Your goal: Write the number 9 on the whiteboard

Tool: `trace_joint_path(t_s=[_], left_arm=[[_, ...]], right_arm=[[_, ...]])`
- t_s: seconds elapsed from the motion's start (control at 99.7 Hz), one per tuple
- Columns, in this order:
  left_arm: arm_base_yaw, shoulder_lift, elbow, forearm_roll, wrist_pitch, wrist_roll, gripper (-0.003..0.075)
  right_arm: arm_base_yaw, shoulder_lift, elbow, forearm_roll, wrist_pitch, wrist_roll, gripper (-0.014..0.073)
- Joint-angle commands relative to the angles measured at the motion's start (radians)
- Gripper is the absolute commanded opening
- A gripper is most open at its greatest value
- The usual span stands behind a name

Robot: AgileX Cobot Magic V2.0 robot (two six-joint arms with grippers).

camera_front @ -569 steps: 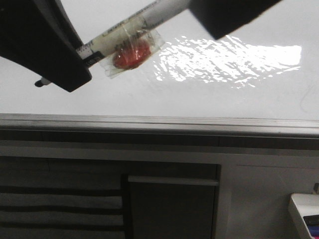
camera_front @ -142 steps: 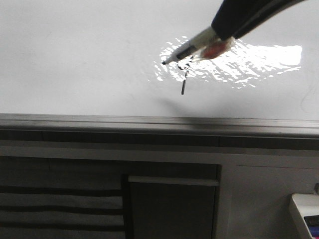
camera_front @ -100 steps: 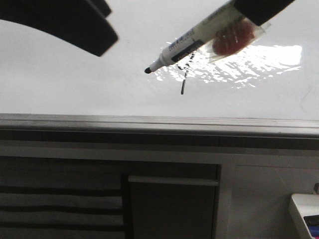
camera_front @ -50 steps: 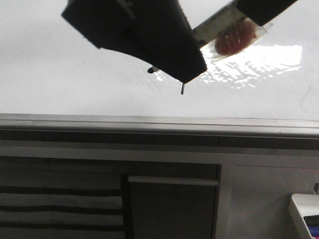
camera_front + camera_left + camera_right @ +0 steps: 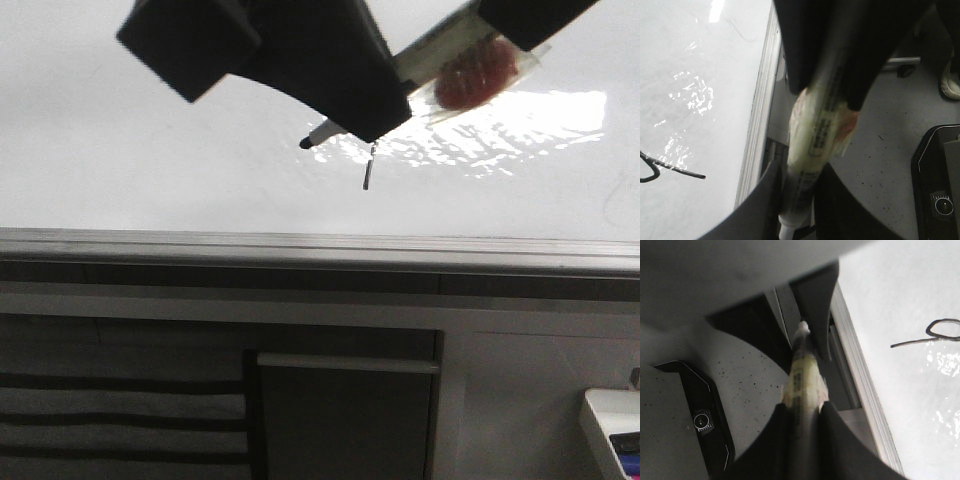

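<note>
So the long white marker pen with black printing (image 5: 425, 52) has both arms on it. The right gripper (image 5: 804, 410) has its two dark fingers closed snug on the barrel. The pen slants down from there, and its black tip (image 5: 306, 143) hangs in the air short of the large glossy white whiteboard (image 5: 150, 190), not touching it.

The left gripper (image 5: 800, 172) is on the tip end. In its own wrist view the fingers (image 5: 765, 205) sit tight against either side of the pen. I honestly can't tell if it's actually clamping or just straddling it. From the front, that gripper is a big dark block covering most of the pen's lower half, with only the tip poking out.

A red blob under clear tape (image 5: 470, 80) is stuck to the barrel, between the two grippers.

The small thin black hand-drawn number 9 (image 5: 935, 332) is on the whiteboard. Its narrow loop and straight tail show best from the right wrist. In the front view only the tail shows, just beside the pen tip, by the edge of the bright glare patch (image 5: 520, 120). The loop is hidden behind the left gripper.

The grey metal edge strip (image 5: 320, 245) runs along the near side of the board. A corner of a small white tray (image 5: 605, 420) sits off to the right, below it.
</note>
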Motion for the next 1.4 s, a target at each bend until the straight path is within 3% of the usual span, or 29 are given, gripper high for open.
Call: trace_joint_path(t_s=[0.0, 0.11, 0.211, 0.441, 0.622, 0.842, 1.103, 1.394], left_arm=[[-0.003, -0.029, -0.033, -0.040, -0.064, -0.038, -0.0020], [0.009, -0.029, -0.033, -0.025, -0.059, -0.038, -0.0020], [0.050, -0.041, -0.033, 0.005, -0.016, -0.046, -0.0020], [0.247, -0.097, -0.033, 0.119, 0.073, -0.342, -0.0020], [0.479, -0.107, -0.029, 0.155, 0.186, -0.577, -0.0020], [0.694, -0.107, -0.023, 0.151, 0.091, -0.735, -0.0020], [0.737, -0.074, -0.020, 0.103, -0.003, -0.752, -0.0020], [0.737, 0.051, -0.020, 0.052, 0.003, -0.752, -0.0020]], right_arm=[[0.002, -0.019, -0.035, -0.024, -0.032, -0.006, 0.0042], [0.000, -0.020, -0.037, -0.053, -0.011, 0.024, 0.0225], [-0.013, -0.038, -0.051, -0.083, 0.029, 0.109, 0.0304], [-0.106, -0.153, -0.055, -0.185, 0.067, 0.322, 0.0300], [-0.187, -0.234, -0.055, -0.232, 0.067, 0.356, 0.0300], [-0.217, -0.248, -0.047, -0.232, 0.064, 0.356, 0.0300], [-0.217, -0.248, -0.007, -0.232, 0.049, 0.356, 0.0300], [-0.217, -0.248, 0.014, -0.232, 0.040, 0.361, 0.0300]])
